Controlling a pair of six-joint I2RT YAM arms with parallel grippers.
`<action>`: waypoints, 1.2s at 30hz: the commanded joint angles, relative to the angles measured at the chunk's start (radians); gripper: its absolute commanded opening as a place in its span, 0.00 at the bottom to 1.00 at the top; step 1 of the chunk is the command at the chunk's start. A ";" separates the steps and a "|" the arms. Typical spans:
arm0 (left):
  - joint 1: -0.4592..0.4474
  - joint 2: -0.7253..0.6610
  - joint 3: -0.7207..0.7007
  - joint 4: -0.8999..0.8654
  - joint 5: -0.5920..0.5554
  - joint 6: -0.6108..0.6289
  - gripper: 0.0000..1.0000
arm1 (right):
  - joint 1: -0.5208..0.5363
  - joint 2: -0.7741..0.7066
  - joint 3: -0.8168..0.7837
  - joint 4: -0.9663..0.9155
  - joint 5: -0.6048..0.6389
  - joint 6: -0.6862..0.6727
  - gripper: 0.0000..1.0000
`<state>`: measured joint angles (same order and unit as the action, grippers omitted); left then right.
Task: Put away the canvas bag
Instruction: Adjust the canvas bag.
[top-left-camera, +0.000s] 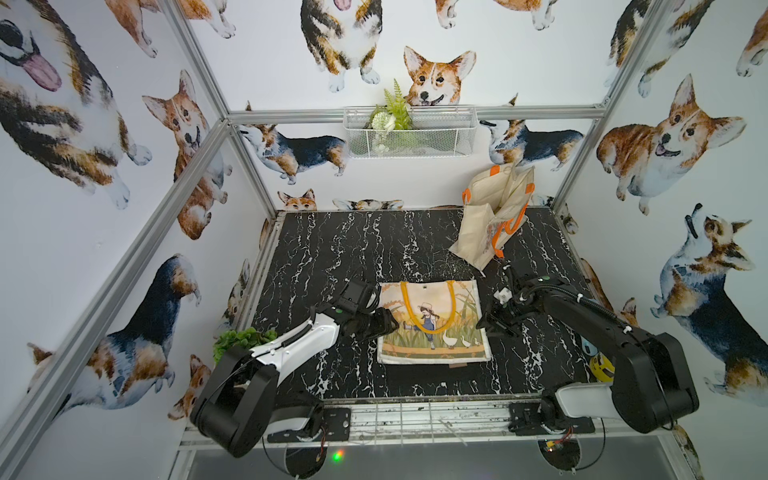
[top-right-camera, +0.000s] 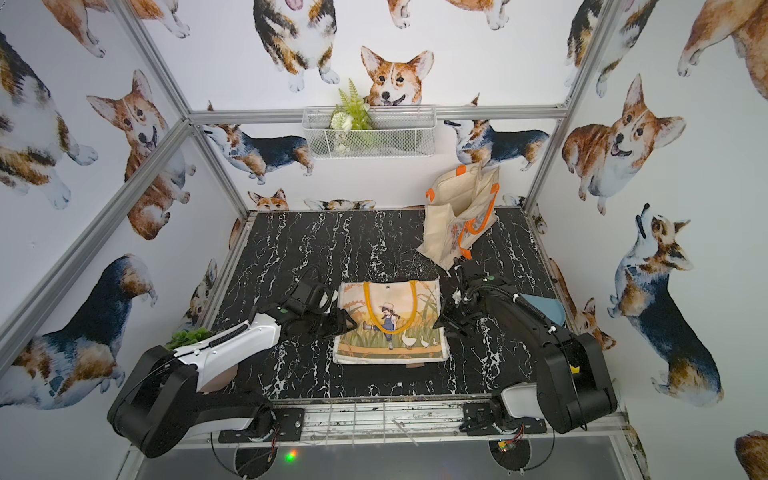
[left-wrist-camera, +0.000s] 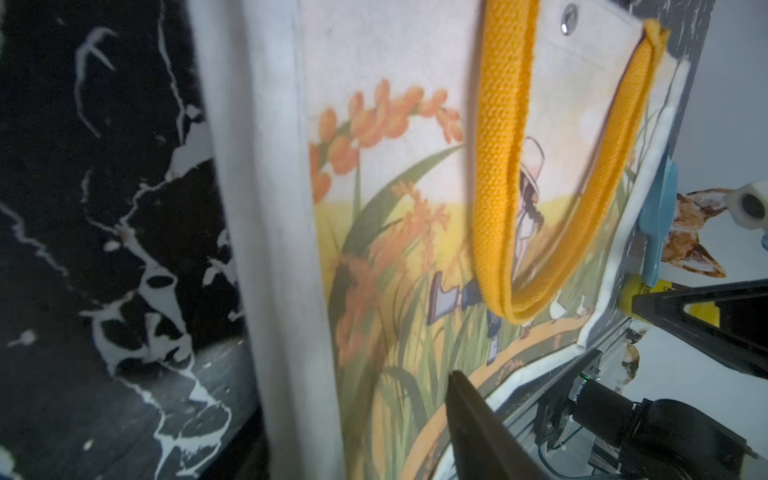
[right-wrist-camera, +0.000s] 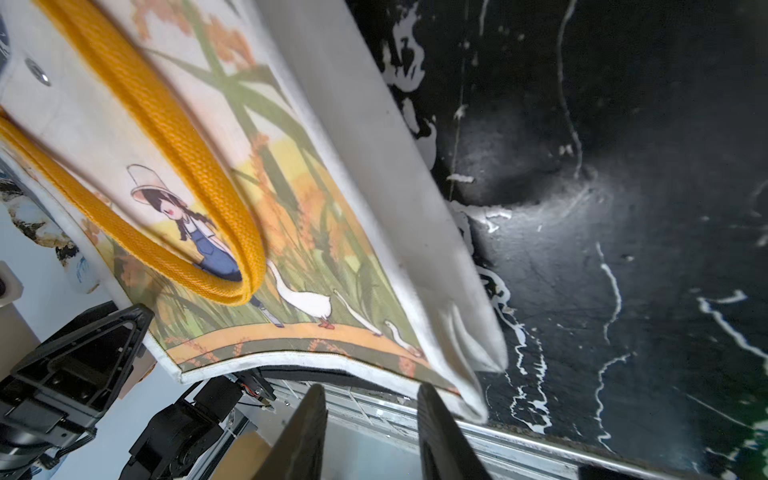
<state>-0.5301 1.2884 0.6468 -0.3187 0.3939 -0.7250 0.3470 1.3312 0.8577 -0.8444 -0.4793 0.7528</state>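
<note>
Canvas bag (top-left-camera: 434, 324) lay flat on the black marble tabletop (top-left-camera: 332, 249), with a gripper at each of its side edges.
The bag lay print-up with its yellow handles (left-wrist-camera: 498, 187) folded down over the picture. The left gripper (top-left-camera: 388, 322) reached over the bag's left edge. Only one of its fingers (left-wrist-camera: 469, 415) showed, set well off to the side above the print, so its jaws read as parted. The right gripper (right-wrist-camera: 368, 388) sat just beside the bag's right edge near the front corner, its two fingers spread with nothing between them. A cream tote with orange handles (top-left-camera: 494, 216) stood behind the bag, off to its right.
</note>
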 joint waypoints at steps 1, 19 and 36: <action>0.002 -0.037 0.013 -0.107 0.008 0.035 0.59 | 0.001 -0.025 0.003 -0.065 0.052 -0.027 0.41; -0.035 -0.341 -0.180 -0.158 0.055 -0.121 0.59 | -0.001 0.021 -0.091 -0.001 0.084 -0.052 0.41; -0.218 -0.387 -0.255 -0.019 -0.031 -0.295 0.14 | 0.000 0.068 -0.157 0.171 -0.071 -0.009 0.35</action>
<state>-0.7139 0.8803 0.3809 -0.3973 0.4011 -0.9821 0.3462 1.4086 0.7025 -0.7292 -0.4995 0.7143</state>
